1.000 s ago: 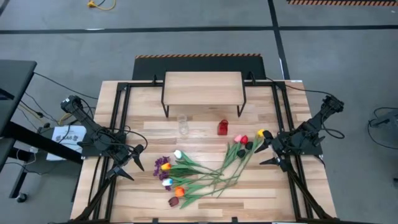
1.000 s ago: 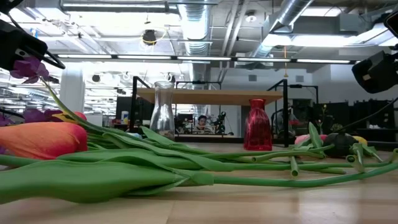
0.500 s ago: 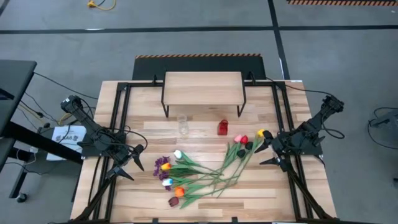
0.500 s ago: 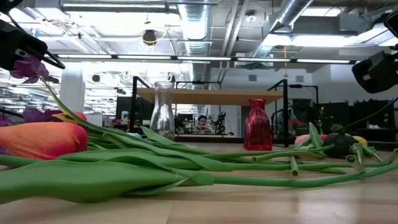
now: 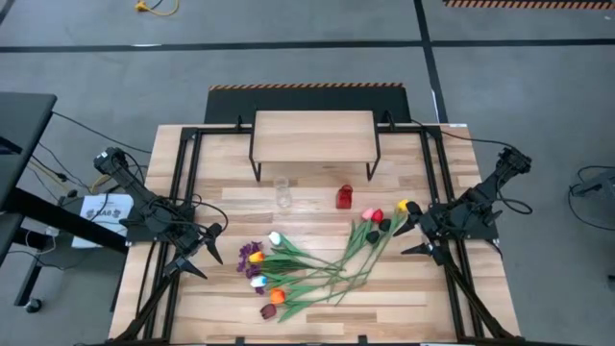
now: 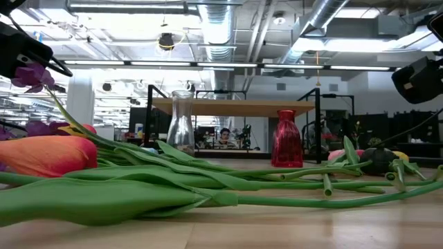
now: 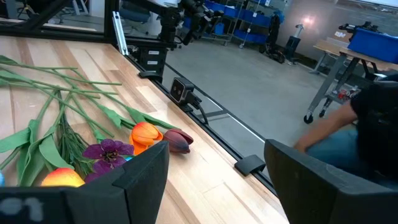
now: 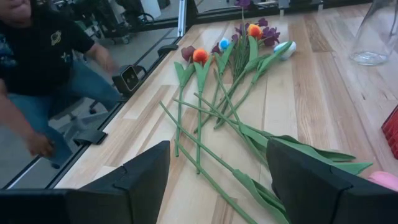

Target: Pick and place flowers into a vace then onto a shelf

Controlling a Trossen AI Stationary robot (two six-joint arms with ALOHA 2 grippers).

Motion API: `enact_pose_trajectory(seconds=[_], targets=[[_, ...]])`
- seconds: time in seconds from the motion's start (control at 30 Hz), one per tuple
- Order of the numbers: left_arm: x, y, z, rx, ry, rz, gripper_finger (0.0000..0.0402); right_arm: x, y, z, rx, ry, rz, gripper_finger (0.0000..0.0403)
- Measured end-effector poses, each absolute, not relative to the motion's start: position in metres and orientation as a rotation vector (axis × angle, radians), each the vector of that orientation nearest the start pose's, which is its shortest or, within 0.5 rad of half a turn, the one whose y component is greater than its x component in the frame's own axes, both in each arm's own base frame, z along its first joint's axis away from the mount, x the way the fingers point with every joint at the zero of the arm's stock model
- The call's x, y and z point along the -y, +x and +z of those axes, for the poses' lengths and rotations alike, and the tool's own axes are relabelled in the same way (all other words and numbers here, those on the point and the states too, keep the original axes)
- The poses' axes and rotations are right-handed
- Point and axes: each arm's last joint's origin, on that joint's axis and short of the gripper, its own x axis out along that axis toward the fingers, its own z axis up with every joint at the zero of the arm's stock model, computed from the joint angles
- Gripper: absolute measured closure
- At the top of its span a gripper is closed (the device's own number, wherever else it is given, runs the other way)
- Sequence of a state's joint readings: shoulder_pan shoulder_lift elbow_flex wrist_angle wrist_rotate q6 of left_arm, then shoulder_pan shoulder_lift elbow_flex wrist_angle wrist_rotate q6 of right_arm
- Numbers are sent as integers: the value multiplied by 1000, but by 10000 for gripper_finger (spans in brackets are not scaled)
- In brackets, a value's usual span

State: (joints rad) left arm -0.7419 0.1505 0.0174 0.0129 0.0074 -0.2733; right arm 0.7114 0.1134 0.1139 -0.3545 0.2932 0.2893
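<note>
The flowers [image 5: 307, 261] lie loose on the wooden tabletop in a crossed heap. Most heads point to the near left, and a few red, dark and yellow heads [image 5: 386, 215] lie by the right arm. A clear glass vase [image 5: 282, 192] and a small red vase [image 5: 344, 197] stand upright in front of the shelf [image 5: 313, 136]. The shelf stands on black legs at the far middle. My left gripper [image 5: 202, 255] is open at the left of the heap. My right gripper [image 5: 410, 235] is open at its right. Both are above the table, touching nothing.
Black frame rails [image 5: 183, 183] run along both sides of the table. A small black camera box [image 7: 181, 89] sits at the near edge. A person in dark clothes [image 8: 43, 56] is beyond the near edge, also seen in the left wrist view [image 7: 354, 124].
</note>
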Motion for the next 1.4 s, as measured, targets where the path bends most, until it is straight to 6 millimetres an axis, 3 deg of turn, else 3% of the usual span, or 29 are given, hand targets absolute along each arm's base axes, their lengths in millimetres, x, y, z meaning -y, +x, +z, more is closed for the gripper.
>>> enact_pose_trajectory(seconds=[0.33, 0.43, 0.57, 0.7, 0.93, 1.17, 1.4], targets=[[71, 78, 159, -201, -206, -710, 148, -54, 75, 160, -369, 111, 364, 143], [70, 80, 162, -183, -301, -638, 148, -54, 75, 160, -368, 111, 364, 143], [66, 82, 178, 6, -341, -527, 148, -54, 75, 160, -369, 111, 364, 143], [66, 80, 191, 157, -269, -570, 148, -54, 75, 160, -369, 111, 364, 143], [62, 77, 206, 316, -333, -543, 148, -54, 75, 160, -369, 111, 364, 143], [60, 78, 205, 302, -342, -469, 148, -54, 75, 160, -368, 110, 359, 143], [61, 81, 204, 312, -218, -397, 148, -46, 78, 161, -315, 81, 147, 143]])
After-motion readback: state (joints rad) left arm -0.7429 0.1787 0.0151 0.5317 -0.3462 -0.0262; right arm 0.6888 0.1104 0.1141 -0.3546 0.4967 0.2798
